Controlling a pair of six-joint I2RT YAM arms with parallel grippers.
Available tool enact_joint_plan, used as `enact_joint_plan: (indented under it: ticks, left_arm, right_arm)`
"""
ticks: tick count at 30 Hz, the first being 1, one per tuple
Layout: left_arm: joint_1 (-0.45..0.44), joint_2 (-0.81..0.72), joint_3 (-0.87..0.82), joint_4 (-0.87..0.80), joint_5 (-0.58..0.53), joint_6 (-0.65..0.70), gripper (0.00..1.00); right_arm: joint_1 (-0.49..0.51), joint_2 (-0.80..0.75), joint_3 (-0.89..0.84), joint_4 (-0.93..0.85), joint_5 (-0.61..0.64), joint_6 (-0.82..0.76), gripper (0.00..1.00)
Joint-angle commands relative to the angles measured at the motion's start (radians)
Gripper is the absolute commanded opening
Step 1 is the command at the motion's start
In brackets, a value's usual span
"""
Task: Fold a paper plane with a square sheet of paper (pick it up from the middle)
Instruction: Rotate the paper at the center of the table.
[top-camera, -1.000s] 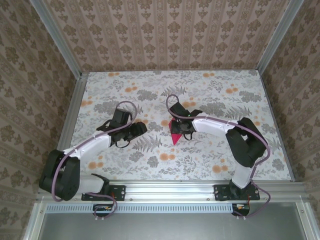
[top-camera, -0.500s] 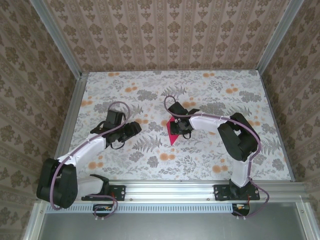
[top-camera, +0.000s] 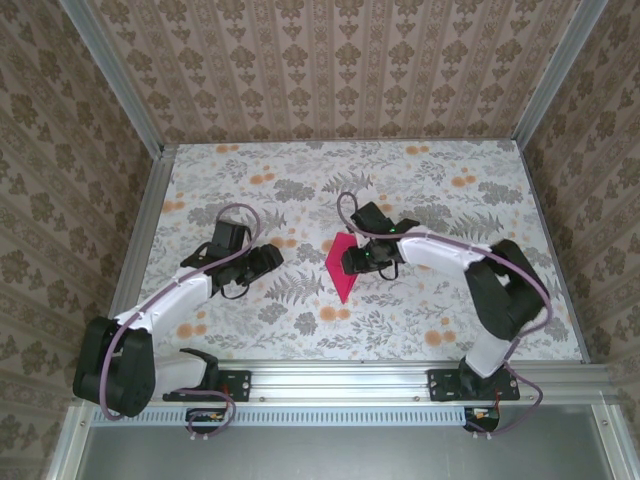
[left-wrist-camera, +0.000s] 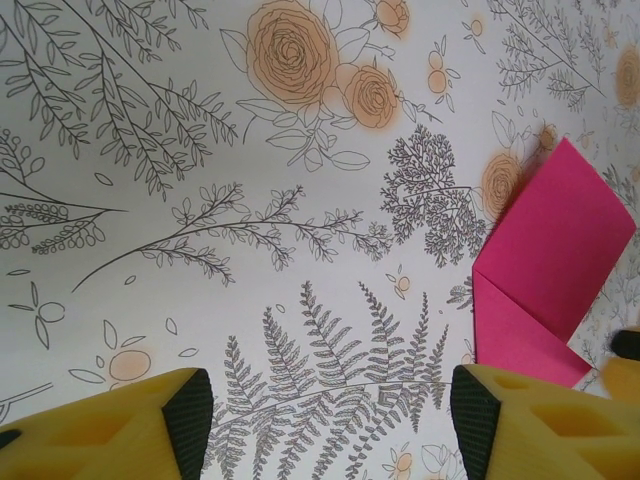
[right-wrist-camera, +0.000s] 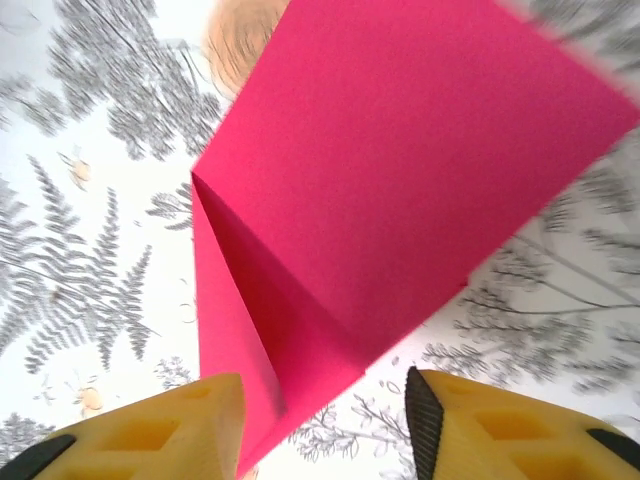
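Note:
The magenta-red sheet of paper (top-camera: 340, 266) lies folded near the middle of the table, its narrow point toward the near edge. In the right wrist view the paper (right-wrist-camera: 400, 180) shows a diagonal crease with one flap lifted. My right gripper (top-camera: 362, 258) is at the paper's right edge. It (right-wrist-camera: 325, 420) stands open, with the paper's lower corner between the fingers, close to the left one and apart from the right pad. My left gripper (top-camera: 262, 262) hovers to the left of the paper. It (left-wrist-camera: 330, 415) is open over bare cloth, and the paper (left-wrist-camera: 545, 260) lies just beyond its right finger.
The table (top-camera: 450, 320) is covered with a floral cloth. Aluminium rails (top-camera: 140, 235) border it on the left, right and near sides, and wallpapered walls rise behind them. Open cloth stretches behind and to the right of the paper.
The right gripper has turned a little and opened wider, uncovering more of the paper, which now lies slightly further left. The left arm drew back a little to the left.

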Motion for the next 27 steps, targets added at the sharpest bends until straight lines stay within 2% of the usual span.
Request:
enact_joint_plan:
  ticks: [1,5,10,21,27]
  left_arm:
    - [0.014,-0.034,-0.018,-0.025,-0.004,0.02,0.67]
    - [0.028,-0.044,-0.034,-0.024,-0.012,0.011,0.7]
    - [0.046,-0.054,-0.036,-0.041,-0.019,0.012,0.77]
    - [0.071,-0.085,-0.047,-0.072,-0.033,0.013,0.93]
    - [0.08,-0.087,-0.041,-0.084,-0.03,0.026,0.97]
  right_arm:
    - [0.035,-0.098,-0.033,-0.012,0.104,0.033,0.5]
    - [0.13,-0.118,-0.053,0.002,0.109,0.076,0.5]
    - [0.203,-0.02,-0.052,0.072,0.035,0.156,0.49]
    - [0.217,0.126,-0.036,0.083,0.009,0.171,0.48]
    - [0.196,0.131,-0.061,-0.024,-0.052,0.027,0.47]
